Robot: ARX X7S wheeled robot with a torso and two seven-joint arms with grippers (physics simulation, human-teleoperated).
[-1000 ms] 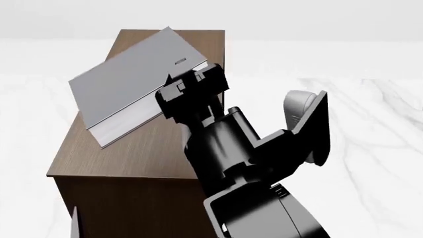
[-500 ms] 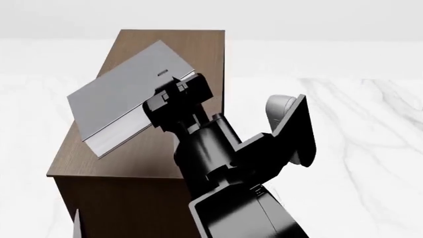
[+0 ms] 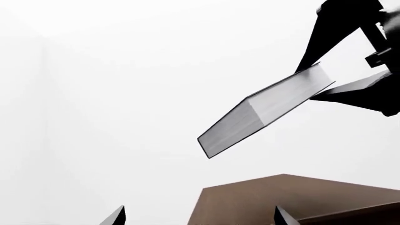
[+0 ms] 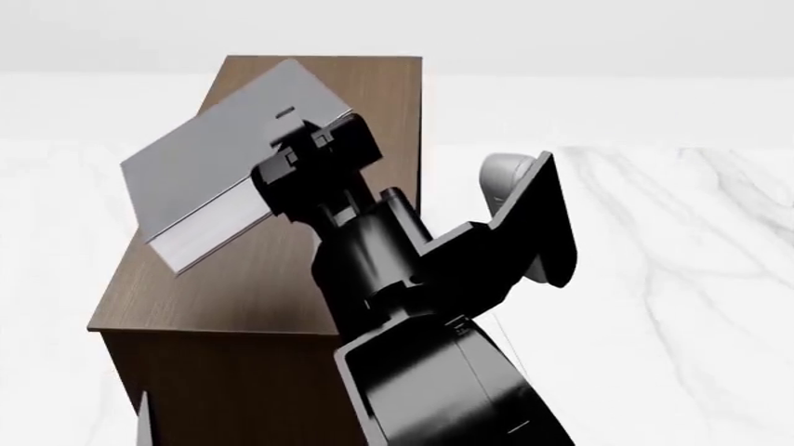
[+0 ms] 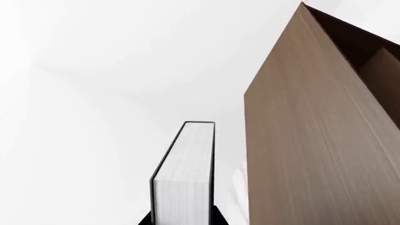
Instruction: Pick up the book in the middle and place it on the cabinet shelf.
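The book point(image 4: 205, 158), grey-covered with white page edges, hangs tilted in the air over the cabinet shelf's point(image 4: 248, 288) flat brown top. My right gripper point(image 4: 310, 153) is shut on the book's near edge. The left wrist view shows the book point(image 3: 262, 112) well above the cabinet point(image 3: 281, 197), pinched between the right gripper's black fingers point(image 3: 359, 91). In the right wrist view the book's page edge point(image 5: 184, 173) stands between the jaws of the right gripper point(image 5: 182, 218), beside the cabinet's side wall point(image 5: 300, 140). My left gripper point(image 3: 200, 218) is open and holds nothing, low beside the cabinet.
White marble floor point(image 4: 670, 232) surrounds the cabinet on all sides. My right arm's black bulk point(image 4: 422, 307) covers the cabinet's near right corner. A thin sliver of the left gripper's finger point(image 4: 144, 418) shows at the bottom left of the head view.
My right arm has swung left, carrying the book further left and a little farther over the cabinet top. The book stays tilted in the grip.
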